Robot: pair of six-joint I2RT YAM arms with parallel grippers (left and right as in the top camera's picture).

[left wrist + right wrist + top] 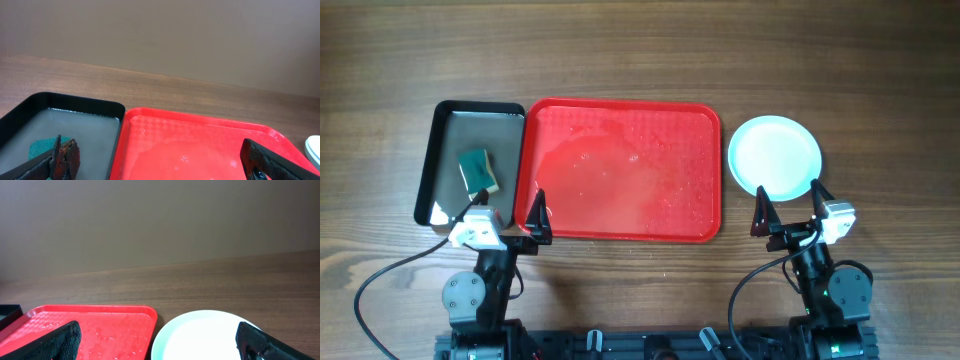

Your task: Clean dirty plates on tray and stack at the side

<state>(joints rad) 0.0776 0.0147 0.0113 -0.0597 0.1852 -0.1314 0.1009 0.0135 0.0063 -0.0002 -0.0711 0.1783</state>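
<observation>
Closest in, by the near-left corner of the red tray: left gripper, jaws wide apart. Well right of the near-right corner: right gripper, jaws apart too. Just right of the tray on the wooden surface: pale plates, count hard to tell. Left of it: black tray with green sponge.

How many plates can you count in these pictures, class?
1 plate shows. It lies on the table just right of the red tray, and none is on the tray itself. Others may be stacked under it, hidden from above.
</observation>
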